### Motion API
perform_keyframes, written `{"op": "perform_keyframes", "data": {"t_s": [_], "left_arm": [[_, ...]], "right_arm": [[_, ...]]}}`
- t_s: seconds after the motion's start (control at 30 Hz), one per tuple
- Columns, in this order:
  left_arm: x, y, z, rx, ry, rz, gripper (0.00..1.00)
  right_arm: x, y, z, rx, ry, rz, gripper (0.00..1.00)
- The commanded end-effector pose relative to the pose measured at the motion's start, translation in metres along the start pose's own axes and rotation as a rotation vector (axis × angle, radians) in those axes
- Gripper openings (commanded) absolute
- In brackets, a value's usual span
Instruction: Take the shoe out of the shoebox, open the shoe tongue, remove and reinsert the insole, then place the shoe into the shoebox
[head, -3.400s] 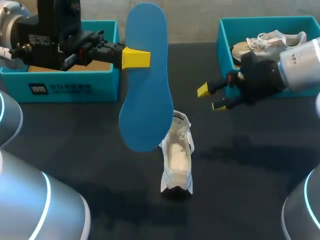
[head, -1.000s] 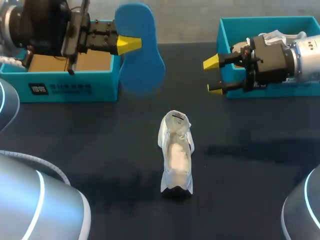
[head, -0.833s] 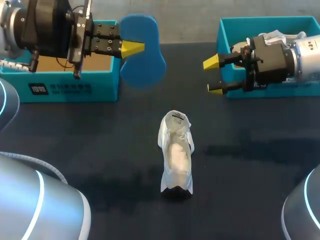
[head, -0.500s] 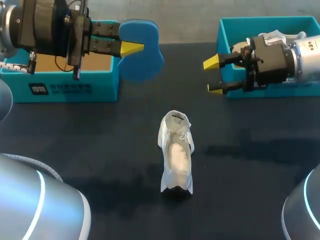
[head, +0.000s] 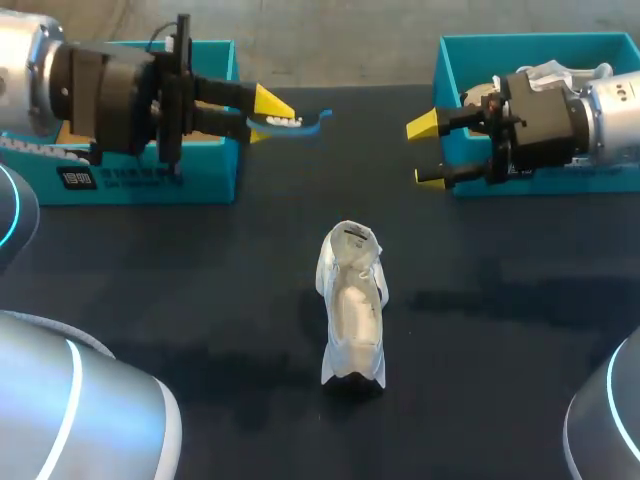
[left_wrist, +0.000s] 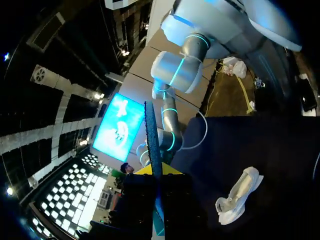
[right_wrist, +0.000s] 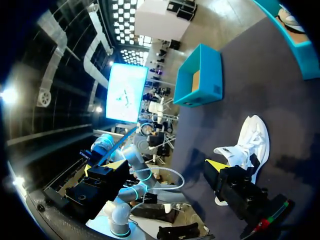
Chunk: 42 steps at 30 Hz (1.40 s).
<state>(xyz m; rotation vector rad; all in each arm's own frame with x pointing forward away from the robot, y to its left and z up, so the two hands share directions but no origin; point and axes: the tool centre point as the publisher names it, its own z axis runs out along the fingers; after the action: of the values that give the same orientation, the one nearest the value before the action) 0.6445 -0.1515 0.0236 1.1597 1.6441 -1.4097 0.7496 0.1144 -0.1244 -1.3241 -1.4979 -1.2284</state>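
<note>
Black cloth covers the table (head: 500, 350), the largest surface in the head view. Two teal shoeboxes stand at its far edge. The left shoebox (head: 205, 175) sits at the far left, and the left arm lies across it, hiding most of its inside. The right shoebox (head: 447, 70) sits at the far right and holds a second white shoe (head: 548, 72), which is partly covered by the right arm's wrist.

The white shoe (head: 352, 305) stands alone on its sole near the middle of the table, with its opening upward and its length running from the far side to the near side. It is well apart from both boxes and both grippers, and nothing lies between it and them.

The left gripper (head: 262, 117) is held above the table just beside the left shoebox, its fingers pinching the blue insole (head: 297, 122). The insole appears edge-on as a thin strip. In the left wrist view the insole (left_wrist: 151, 135) runs straight out from between the fingers, with the shoe (left_wrist: 239, 196) off to one side below.

The right gripper (head: 425, 152) hangs in front of the right shoebox with its jaws spread and nothing between them.
</note>
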Motion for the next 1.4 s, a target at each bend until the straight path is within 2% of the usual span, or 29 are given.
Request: {"op": "perform_keyframes", "data": {"t_s": [0.03, 0.47, 0.5, 0.57, 0.6, 0.63, 0.67, 0.7, 0.73, 0.77, 0.8, 0.93, 1.1, 1.23, 1.27, 1.4], "left_arm": [[0.007, 0.002, 0.005, -0.031, 0.022, 0.294, 0.0], [0.007, 0.002, 0.005, -0.031, 0.022, 0.294, 0.0], [0.012, 0.005, 0.007, -0.012, 0.016, 0.33, 0.0], [0.027, 0.011, 0.009, -0.034, 0.004, 0.383, 0.0], [0.034, 0.011, 0.009, -0.016, -0.034, 0.436, 0.0], [0.042, 0.014, 0.007, -0.036, -0.059, 0.477, 0.0], [0.048, 0.017, 0.007, -0.01, -0.093, 0.516, 0.0], [0.054, 0.02, 0.006, -0.024, -0.11, 0.563, 0.0], [0.06, 0.025, 0.008, -0.036, -0.091, 0.564, 0.0], [0.063, 0.029, 0.009, -0.004, -0.119, 0.584, 0.0], [0.068, 0.032, 0.01, -0.02, -0.116, 0.602, 0.0], [0.078, 0.043, 0.018, 0.004, -0.129, 0.641, 0.0], [0.088, 0.058, 0.028, -0.016, -0.109, 0.67, 0.0], [0.094, 0.072, 0.029, -0.024, -0.109, 0.691, 0.0], [0.096, 0.076, 0.027, -0.011, -0.139, 0.691, 0.0], [0.096, 0.076, 0.027, -0.011, -0.139, 0.691, 0.0]], "right_arm": [[0.0, 0.0, 0.002, 0.0, -0.002, 0.001, 1.0], [0.0, 0.0, 0.002, 0.0, -0.002, 0.001, 1.0], [0.0, 0.0, 0.002, 0.0, -0.002, 0.001, 1.0], [0.0, 0.0, 0.002, 0.0, -0.002, 0.001, 1.0], [0.0, 0.0, 0.002, 0.0, -0.002, 0.001, 1.0], [0.0, 0.0, 0.002, 0.0, -0.002, 0.001, 1.0], [0.0, 0.0, 0.002, 0.0, -0.002, 0.001, 1.0], [0.0, 0.0, 0.002, 0.0, -0.002, 0.001, 1.0], [0.0, 0.0, 0.002, 0.0, -0.002, 0.001, 1.0], [0.0, 0.0, 0.002, 0.0, -0.002, 0.001, 1.0], [0.0, 0.0, 0.002, 0.0, -0.002, 0.001, 1.0], [0.0, 0.0, 0.002, 0.0, -0.002, 0.001, 1.0], [0.0, 0.0, 0.002, 0.0, -0.002, 0.001, 1.0], [0.0, 0.0, 0.002, 0.0, -0.002, 0.001, 1.0], [0.0, 0.0, 0.002, 0.0, -0.002, 0.001, 1.0], [0.0, 0.0, 0.002, 0.0, -0.002, 0.001, 1.0]]}}
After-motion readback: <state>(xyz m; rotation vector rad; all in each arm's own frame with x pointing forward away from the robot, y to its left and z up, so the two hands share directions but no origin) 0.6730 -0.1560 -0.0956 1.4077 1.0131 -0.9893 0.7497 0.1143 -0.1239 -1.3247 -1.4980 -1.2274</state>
